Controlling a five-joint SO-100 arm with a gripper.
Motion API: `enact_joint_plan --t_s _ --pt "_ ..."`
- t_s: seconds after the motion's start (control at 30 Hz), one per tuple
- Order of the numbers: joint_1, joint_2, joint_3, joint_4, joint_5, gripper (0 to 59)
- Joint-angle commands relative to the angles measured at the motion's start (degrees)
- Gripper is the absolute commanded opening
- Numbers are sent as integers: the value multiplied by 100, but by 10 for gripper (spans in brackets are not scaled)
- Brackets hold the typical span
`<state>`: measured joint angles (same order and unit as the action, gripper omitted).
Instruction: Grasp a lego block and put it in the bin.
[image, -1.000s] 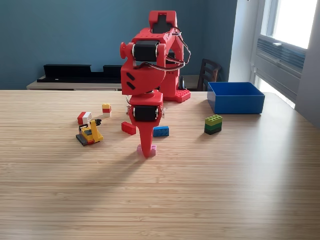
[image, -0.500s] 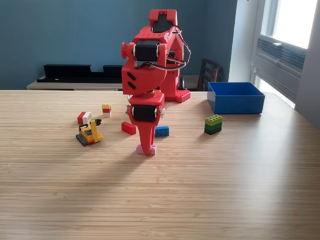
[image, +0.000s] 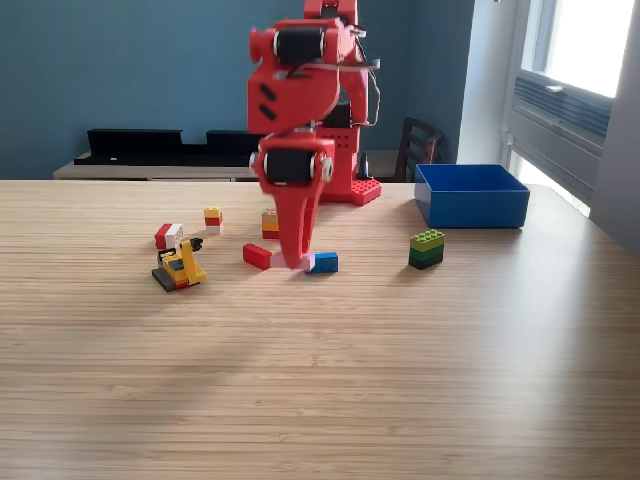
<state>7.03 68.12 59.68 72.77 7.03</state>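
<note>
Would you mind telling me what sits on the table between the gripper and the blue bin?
In the exterior view, the gripper is near the blue block. Toward the bin, only that block and the green-topped block stack lie; the rest is bare table.

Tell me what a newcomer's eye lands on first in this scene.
The red arm towers mid-table, its claw pointing down with something pink at its tip. Toward the exterior view's right, the bright blue bin sits near the table's far edge. Small lego blocks, like the green stack, are scattered around the arm.
</note>
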Motion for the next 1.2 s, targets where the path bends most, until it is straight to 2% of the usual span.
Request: enact_joint_plan --t_s 0.03,0.23,0.5,0.63,0.87,1.2 --pt "-475 2004 712 -44 -79 0" --pt "-1872 3190 2074 211 -26 0" --pt "-4298 3911 2373 1063 457 0" --pt "-5335 3858 2426 1274 554 0" --pt "-6768 3524 2971 1274 659 0" --pt "-7479 2795 3023 1318 501 0"
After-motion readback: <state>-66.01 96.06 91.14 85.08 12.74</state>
